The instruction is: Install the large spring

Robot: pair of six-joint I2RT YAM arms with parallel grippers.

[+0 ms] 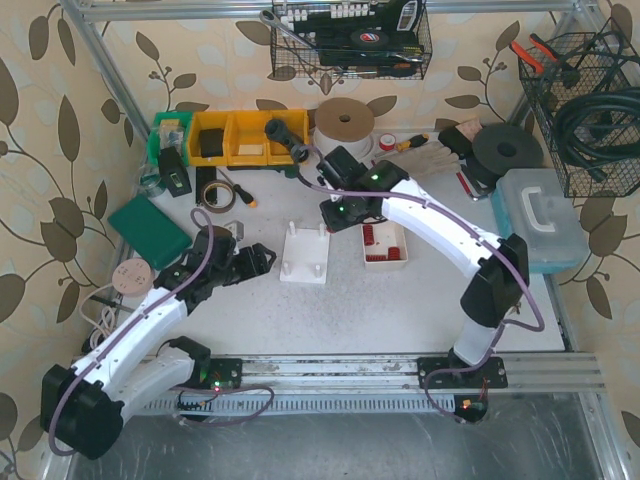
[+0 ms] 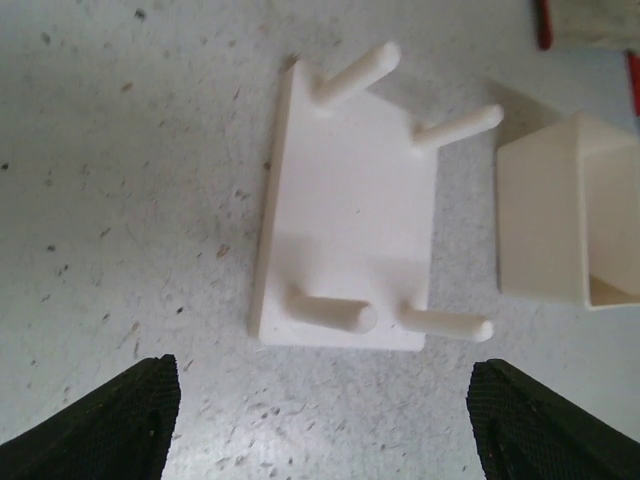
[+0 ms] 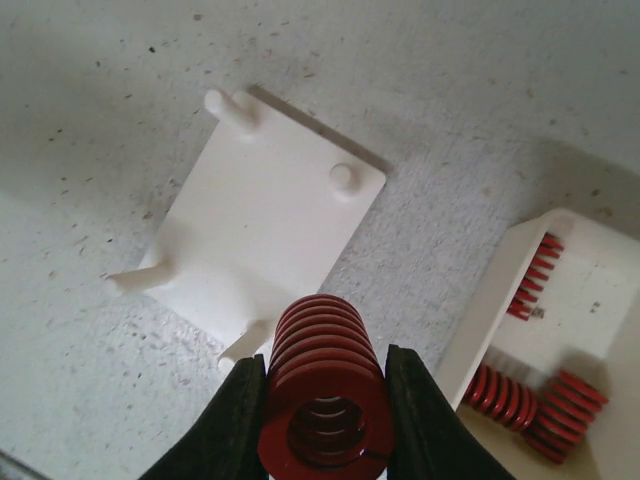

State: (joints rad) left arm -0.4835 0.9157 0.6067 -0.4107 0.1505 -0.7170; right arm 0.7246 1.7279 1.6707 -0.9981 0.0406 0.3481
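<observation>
A white base plate point(image 1: 304, 257) with four upright pegs lies mid-table; it also shows in the left wrist view point(image 2: 350, 230) and the right wrist view point(image 3: 265, 225). My right gripper point(image 3: 325, 425) is shut on a large red spring point(image 3: 322, 385), held above the plate's far right corner, close over a peg point(image 3: 243, 345). In the top view the right gripper point(image 1: 340, 212) hovers above the plate's upper right. My left gripper point(image 2: 320, 415) is open and empty, just left of the plate, with its fingertips point(image 2: 110, 425) low in frame; in the top view it point(image 1: 262, 262) sits beside the plate.
A white tray point(image 1: 385, 245) with several red springs point(image 3: 525, 400) stands right of the plate. Yellow bins point(image 1: 245, 137), tape rolls point(image 1: 345, 122), a green case point(image 1: 150, 230) and tools lie at the back and left. A clear-lidded blue box point(image 1: 545, 220) stands at the right.
</observation>
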